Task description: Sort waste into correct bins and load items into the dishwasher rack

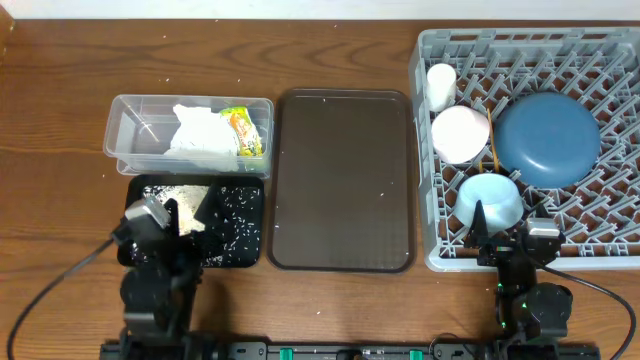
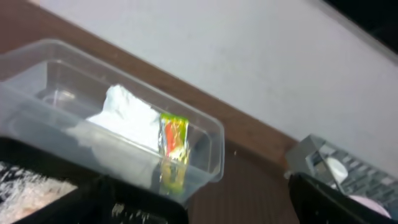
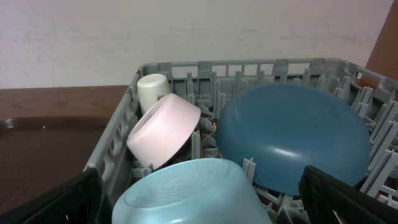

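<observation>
The clear tub [image 1: 120, 110] holds the crumpled white napkin [image 1: 200, 135] and the yellow-green wrapper [image 1: 243, 133]. In front of it, the black tray [image 1: 255, 185] carries loose white rice [image 1: 232, 225]. My left gripper [image 1: 180, 215] hovers open over that tray; its wrist view looks at the tub [image 2: 205, 124], napkin [image 2: 127, 118] and wrapper [image 2: 174, 146]. Inside the grey rack [image 1: 520, 40] are a cream cup [image 1: 441, 85], a white bowl [image 1: 460, 133], a dark-blue upturned bowl and a light-blue bowl [image 1: 490, 200]. Chopsticks [image 1: 489, 160] peek out beside the dark-blue bowl. My right gripper [image 1: 505, 235] stands open at the rack's front edge, just in front of the light-blue bowl [image 3: 193, 193].
A large brown serving tray [image 1: 343, 180] lies between the bins and the rack, with a few white specks on it. Both arms' bases and cables sit along the table's front edge. A pale wall runs behind the table.
</observation>
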Available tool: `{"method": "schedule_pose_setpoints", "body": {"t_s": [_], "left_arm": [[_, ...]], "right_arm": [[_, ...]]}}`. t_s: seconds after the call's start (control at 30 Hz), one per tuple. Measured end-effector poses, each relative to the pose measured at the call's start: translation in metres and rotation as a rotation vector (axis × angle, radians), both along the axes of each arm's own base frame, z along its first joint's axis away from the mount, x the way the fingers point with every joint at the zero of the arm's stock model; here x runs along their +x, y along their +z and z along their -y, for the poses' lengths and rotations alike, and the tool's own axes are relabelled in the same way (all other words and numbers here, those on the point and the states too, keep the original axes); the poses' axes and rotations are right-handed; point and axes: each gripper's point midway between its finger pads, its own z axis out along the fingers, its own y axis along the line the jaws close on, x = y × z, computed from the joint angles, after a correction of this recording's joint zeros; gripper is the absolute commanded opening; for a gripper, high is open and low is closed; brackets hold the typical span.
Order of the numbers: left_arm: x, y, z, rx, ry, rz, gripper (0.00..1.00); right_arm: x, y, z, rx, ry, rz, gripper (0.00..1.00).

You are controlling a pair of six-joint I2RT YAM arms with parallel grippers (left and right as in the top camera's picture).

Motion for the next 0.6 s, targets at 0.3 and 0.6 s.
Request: {"method": "schedule_pose_setpoints", "body": {"t_s": [0.3,0.6], "left_arm": [[0.002,-0.006,-0.001,-0.011,0.003,0.227,0.92],[0.006,-0.049,0.000,0.051,-0.001,0.136,0.92]], "right_arm": [[0.000,0.000,0.000,0.000,0.000,0.000,0.99],[0.000,0.000,0.000,0.000,0.000,0.000,0.99]]}}
